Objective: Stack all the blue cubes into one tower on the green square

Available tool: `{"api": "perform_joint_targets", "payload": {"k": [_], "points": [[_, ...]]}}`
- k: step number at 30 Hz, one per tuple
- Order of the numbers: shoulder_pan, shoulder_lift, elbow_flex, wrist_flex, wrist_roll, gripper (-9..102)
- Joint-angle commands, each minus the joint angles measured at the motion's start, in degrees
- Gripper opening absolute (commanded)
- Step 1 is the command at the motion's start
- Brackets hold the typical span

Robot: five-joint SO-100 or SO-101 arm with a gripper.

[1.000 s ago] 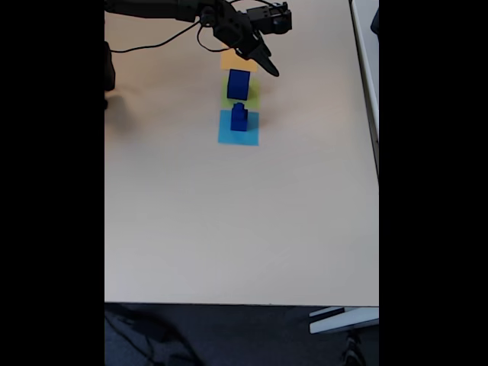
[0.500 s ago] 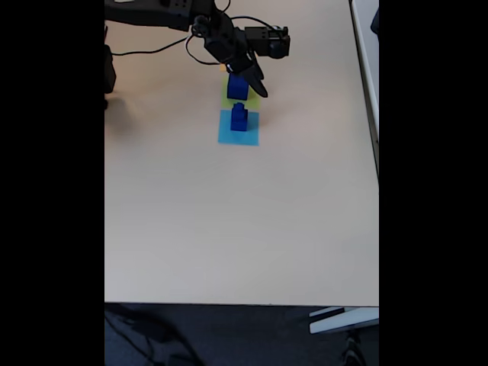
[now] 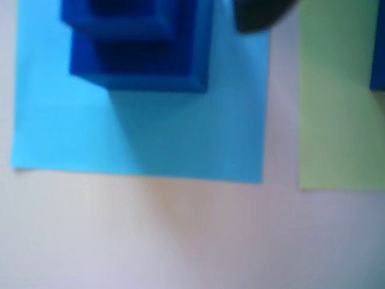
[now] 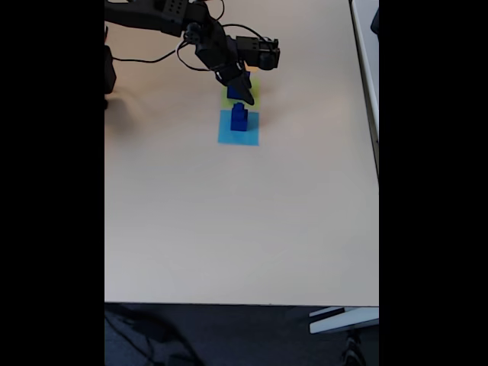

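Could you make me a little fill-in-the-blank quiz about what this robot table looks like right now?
1. The small cube rests on top of the ____ cube.
2. That two-cube stack stands on the light-____ paper square.
3. The large cube sits on the ____ square.
4. The pincer hovers by the ____ cube.

Missing words: medium; blue; green; large

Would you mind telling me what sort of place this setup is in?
Probably an office or lab workspace: a plain beige table, dark carpet-like floor below its edge, and cables trailing from the arm.
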Motion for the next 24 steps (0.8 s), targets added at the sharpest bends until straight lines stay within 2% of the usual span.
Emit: {"api": "perform_joint_targets", "payload": {"k": [1, 24], "points": [[0.1, 5.5, 0.9, -0.3, 1.0, 21], [3.2, 6.2, 5.2, -1.8, -1.1, 19]]}}
